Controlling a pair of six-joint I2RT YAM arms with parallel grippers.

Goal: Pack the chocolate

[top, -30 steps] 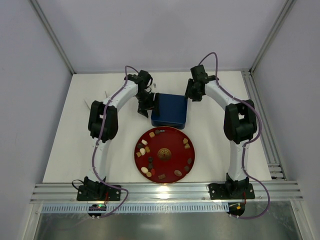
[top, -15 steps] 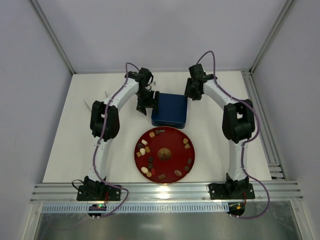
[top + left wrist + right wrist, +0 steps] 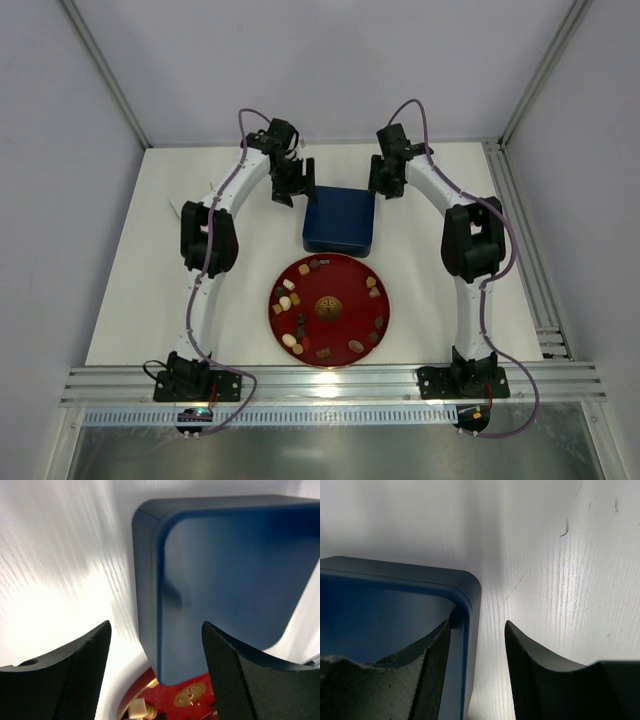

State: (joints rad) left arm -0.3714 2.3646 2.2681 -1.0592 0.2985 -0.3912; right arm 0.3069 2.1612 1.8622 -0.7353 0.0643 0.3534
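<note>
Right gripper (image 3: 476, 630), jaws spread, straddles the tin (image 3: 380, 605) at its far-right rim (probably to lift the lid); left gripper (image 3: 156, 630), spread too, hovers over its far-left edge.

- My left gripper (image 3: 291, 196): a second ago it sat beside the left side of the blue tin (image 3: 340, 222). It has since drawn back and is now at the tin's far left corner.
- My left wrist: raised toward the back of the table, and the purple cable (image 3: 243, 125) above it now loops higher.
- My right gripper (image 3: 381, 190): nudged slightly back, at the tin's far right corner.
- My right elbow (image 3: 470, 240): shifted a touch inward.
</note>
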